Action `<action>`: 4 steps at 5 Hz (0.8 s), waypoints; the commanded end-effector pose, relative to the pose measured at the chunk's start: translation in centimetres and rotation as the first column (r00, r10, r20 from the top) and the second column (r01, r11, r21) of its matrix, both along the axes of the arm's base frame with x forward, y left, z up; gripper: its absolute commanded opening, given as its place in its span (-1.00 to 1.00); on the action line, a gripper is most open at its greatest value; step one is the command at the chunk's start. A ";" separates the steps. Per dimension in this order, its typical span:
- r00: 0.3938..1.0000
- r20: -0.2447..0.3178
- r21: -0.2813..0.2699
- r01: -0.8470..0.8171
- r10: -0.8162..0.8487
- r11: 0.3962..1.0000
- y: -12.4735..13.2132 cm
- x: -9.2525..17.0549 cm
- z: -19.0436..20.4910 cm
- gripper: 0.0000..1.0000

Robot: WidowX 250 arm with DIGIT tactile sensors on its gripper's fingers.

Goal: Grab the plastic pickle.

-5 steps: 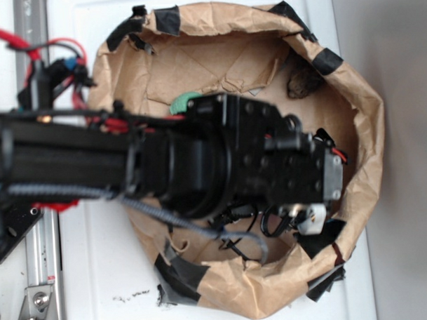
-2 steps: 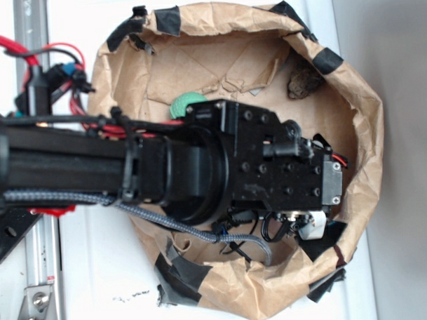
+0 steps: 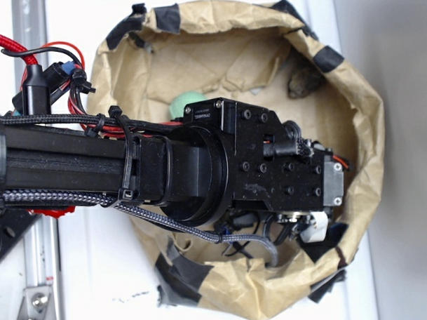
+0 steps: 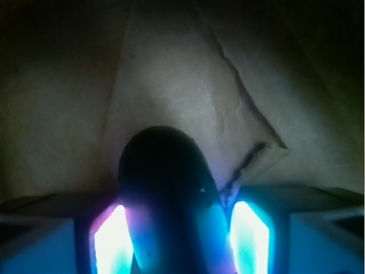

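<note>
The plastic pickle [image 4: 165,194] is a dark glossy capsule. In the wrist view it stands lengthwise between my gripper's [image 4: 181,240] two glowing fingers, and its rounded end sticks out past the fingertips. Both pads press against its sides, so the gripper is shut on it. Crumpled brown paper lies behind it. In the exterior view the black arm and wrist body [image 3: 270,165] reach from the left over the inside of the brown paper bag [image 3: 370,126]. They hide the fingers and the pickle.
A light green ball [image 3: 187,103] peeks out from behind the arm's upper edge inside the bag. A brown shell [image 3: 305,81] lies at the bag's upper right wall. The taped bag walls ring the gripper. Red and black cables [image 3: 49,74] hang at the left.
The wrist body has shifted slightly down in the exterior view and looks a little larger. More of the green ball shows above it.
</note>
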State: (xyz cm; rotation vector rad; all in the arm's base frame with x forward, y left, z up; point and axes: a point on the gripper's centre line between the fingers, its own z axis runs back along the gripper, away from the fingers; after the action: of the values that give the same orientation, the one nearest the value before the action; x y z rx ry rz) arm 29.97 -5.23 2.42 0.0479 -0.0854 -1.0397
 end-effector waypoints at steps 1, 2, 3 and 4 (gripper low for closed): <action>0.965 0.082 -0.105 -0.239 0.248 0.965 3.7 -1.1 11.1 -1.00; 0.891 0.054 -0.141 -0.440 0.451 0.887 4.6 -3.4 16.0 -1.00; 0.749 0.086 -0.186 -0.636 0.657 0.749 4.0 -5.0 17.9 -1.00; 0.623 0.107 -0.154 -0.759 0.775 0.632 3.4 -4.8 18.4 -1.00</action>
State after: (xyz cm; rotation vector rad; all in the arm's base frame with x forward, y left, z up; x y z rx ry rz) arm 24.58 -0.27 19.26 0.0717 -0.1865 -0.1409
